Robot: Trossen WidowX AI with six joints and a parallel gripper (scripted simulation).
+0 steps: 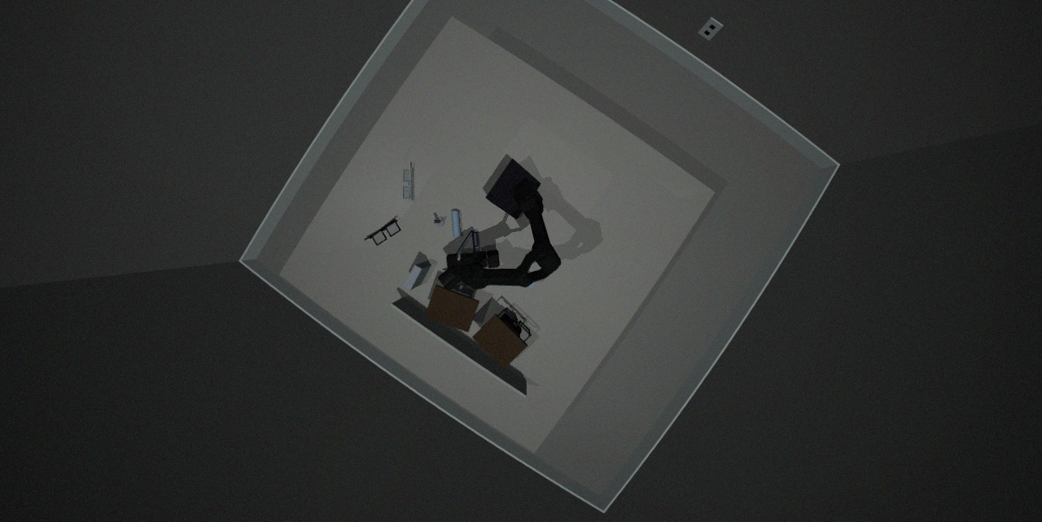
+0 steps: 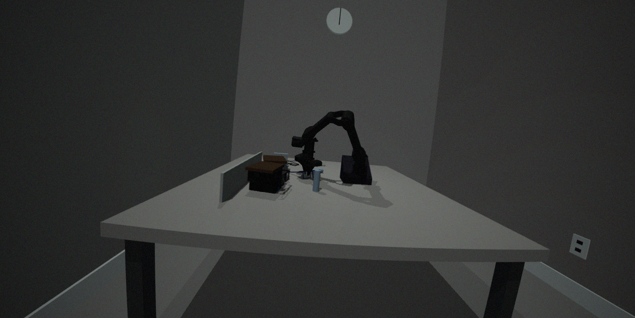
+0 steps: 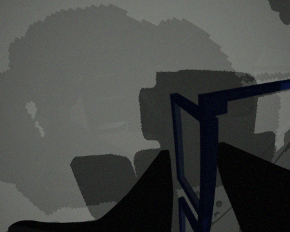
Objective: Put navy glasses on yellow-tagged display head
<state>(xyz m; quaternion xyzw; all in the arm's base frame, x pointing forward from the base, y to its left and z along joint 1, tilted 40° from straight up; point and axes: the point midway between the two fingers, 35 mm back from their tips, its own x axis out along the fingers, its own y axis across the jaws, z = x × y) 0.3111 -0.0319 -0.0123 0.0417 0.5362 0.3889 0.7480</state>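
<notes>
The navy glasses [image 1: 475, 235] [image 3: 209, 145] stand on the table, with a temple stretching to the right in the wrist view. My gripper [image 2: 307, 173] [image 3: 193, 154] is low over them, partly open, with the front frame between its fingers, nearer the right finger. Two dark display heads with brown tops stand beyond: one head [image 1: 451, 307] [image 2: 274, 159] close to the gripper, the other head [image 1: 500, 340] [image 2: 265, 179] with dark glasses at its front. The yellow tag cannot be made out. The arm hides part of the navy glasses in the top view.
A grey panel [image 1: 466, 353] [image 2: 239, 176] stands behind the heads. A light blue cylinder [image 1: 456, 222] lies near the navy glasses; another cylinder [image 2: 316, 181] stands upright. Black glasses [image 1: 383, 228], pale glasses [image 1: 412, 185], a small stand [image 1: 437, 220] and a pale block [image 1: 416, 276] are farther left.
</notes>
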